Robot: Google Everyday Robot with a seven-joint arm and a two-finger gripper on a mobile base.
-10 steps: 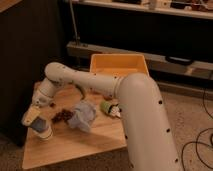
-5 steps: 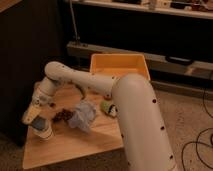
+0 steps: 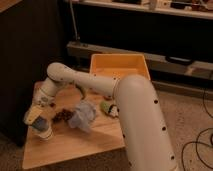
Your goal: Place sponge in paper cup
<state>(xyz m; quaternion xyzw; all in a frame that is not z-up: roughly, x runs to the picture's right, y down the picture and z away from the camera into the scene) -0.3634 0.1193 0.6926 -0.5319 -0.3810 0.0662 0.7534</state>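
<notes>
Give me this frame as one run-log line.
hand: directly over paper cup, table's left front | sponge: not discernible | pale-blue cloth: mid-table | orange bin: behind

No readable text; tool (image 3: 34,116) above paper cup (image 3: 44,132).

Dim warm light — soft blur; gripper (image 3: 36,116) over left edge.

A thick white arm segment is seen rising from the lower right of the frame to the centre. From there a slimmer link is stretched leftward to a rounded joint in the left-centre, and the forearm is angled down toward the lower left. The gripper (image 3: 36,116) is held at the lower left, tilted well off straight down.
</notes>
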